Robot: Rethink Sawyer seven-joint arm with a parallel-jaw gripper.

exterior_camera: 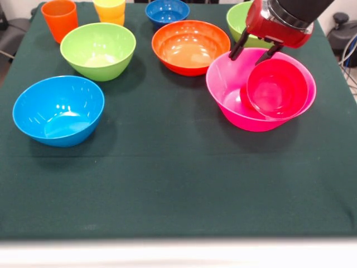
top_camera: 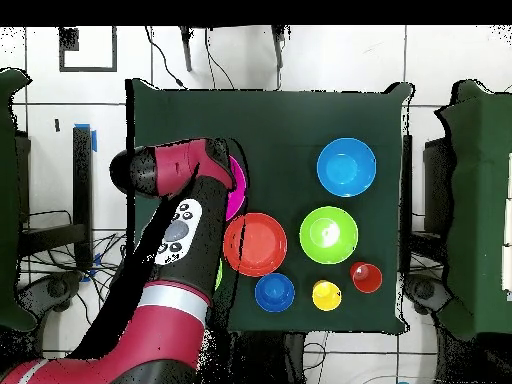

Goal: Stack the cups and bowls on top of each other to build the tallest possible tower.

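The big pink bowl (exterior_camera: 234, 95) stands at the right of the green cloth. A small crimson bowl (exterior_camera: 277, 89) leans tilted inside it, against its right wall. My gripper (exterior_camera: 251, 56) hangs open just over the pink bowl's far rim, its black fingers (exterior_camera: 240, 44) spread; the right one ends at the crimson bowl's upper edge. In the overhead view the arm (top_camera: 180, 235) covers the gripper, and only a sliver of the pink bowl (top_camera: 239, 185) shows. An orange-red cup (exterior_camera: 59, 19) and a yellow cup (exterior_camera: 110, 10) stand at the far left.
Loose bowls on the cloth: light blue (exterior_camera: 58, 110) at near left, lime green (exterior_camera: 98, 50), orange (exterior_camera: 191, 46) beside the pink one, dark blue (exterior_camera: 167, 11) at the far edge, and a second lime green (exterior_camera: 240, 22) behind the gripper.
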